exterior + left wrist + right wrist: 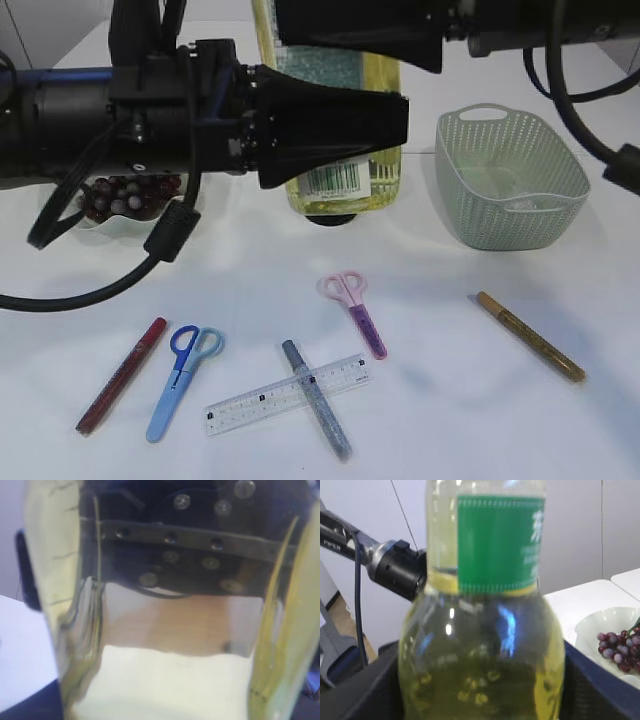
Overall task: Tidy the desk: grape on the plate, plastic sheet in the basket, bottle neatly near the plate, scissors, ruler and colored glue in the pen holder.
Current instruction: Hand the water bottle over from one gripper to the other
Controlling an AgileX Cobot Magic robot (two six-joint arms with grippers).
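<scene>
Exterior view, bottle (340, 180) upright, grape (125, 195) on plate (100, 222)

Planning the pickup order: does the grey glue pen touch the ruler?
Touching. The exterior view shows the grey glue pen lying across the ruler, overlapping it with no gap.

Clear plastic bottle of yellow liquid (482, 630): green wrap label with pale, partly cut-off, unreadable characters; barcode near its base; clear plastic ruler (288, 394) graduations illegible.
</scene>
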